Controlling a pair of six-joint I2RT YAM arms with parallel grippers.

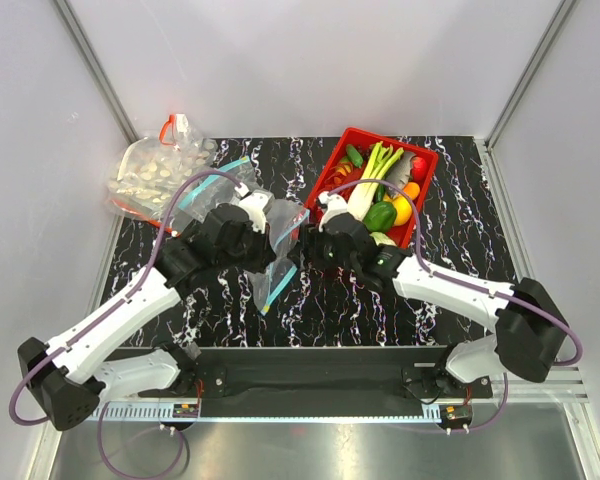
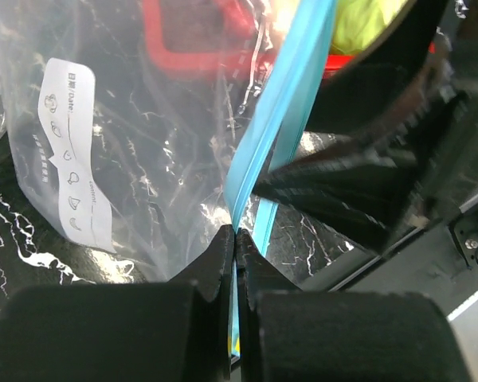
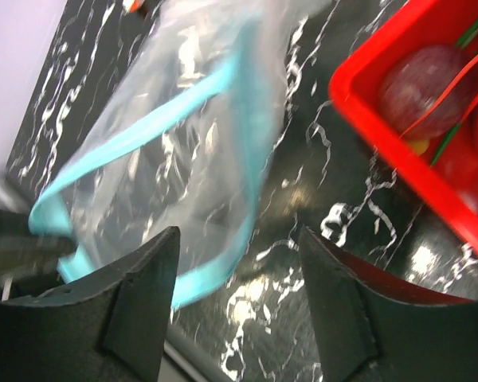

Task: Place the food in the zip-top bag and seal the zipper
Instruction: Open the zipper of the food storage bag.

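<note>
The clear zip-top bag hangs between my two grippers above the black marbled table, its white label facing the left wrist camera. My left gripper is shut on the teal-blue zipper at the bag's edge. My right gripper is open and empty just beside the bag's open mouth, with the zipper loop in front of it. The leek, a white radish piece and a small green vegetable lie in the red basket.
The red basket stands right of the bag and also holds yellow, red and green toy produce and a grey fish. A second clear bag with a red zipper lies at the back left. White walls surround the table.
</note>
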